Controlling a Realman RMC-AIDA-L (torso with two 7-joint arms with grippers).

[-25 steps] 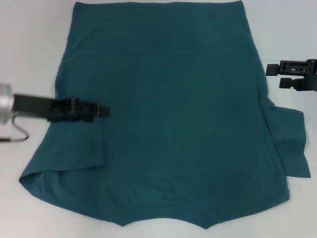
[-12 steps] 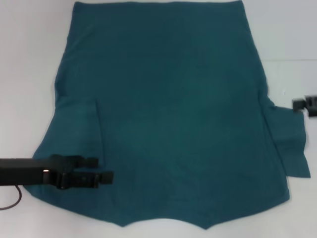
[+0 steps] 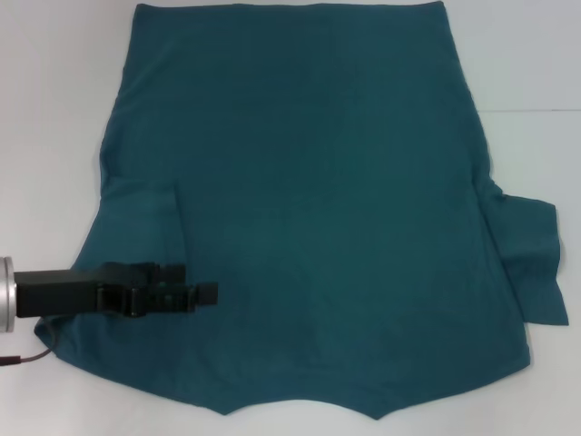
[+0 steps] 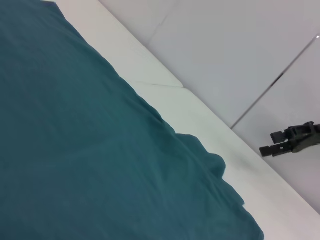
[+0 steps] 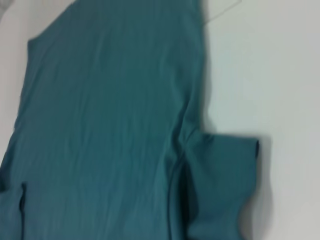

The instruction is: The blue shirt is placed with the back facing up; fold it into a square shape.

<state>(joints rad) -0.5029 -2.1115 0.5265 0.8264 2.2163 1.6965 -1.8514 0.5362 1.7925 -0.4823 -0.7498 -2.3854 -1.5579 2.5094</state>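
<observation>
The left gripper (image 3: 201,294) reaches in over the near left part of the blue shirt (image 3: 318,200), its black fingers pointing toward the middle of the cloth; they are wide open with nothing between them, and whether they touch the fabric cannot be told. Just beyond the gripper, on its far side, the left sleeve (image 3: 145,227) lies folded inward onto the body of the shirt. The shirt spreads flat on the white table (image 3: 54,109), hem at the far edge and neck edge nearest the robot. Well away, on the opposite side, the right sleeve (image 3: 534,263) sticks out unfolded onto the table. The right gripper (image 4: 295,141) shows only in the left wrist view, small and distant beyond the shirt's edge, off the cloth; its fingers cannot be judged.
</observation>
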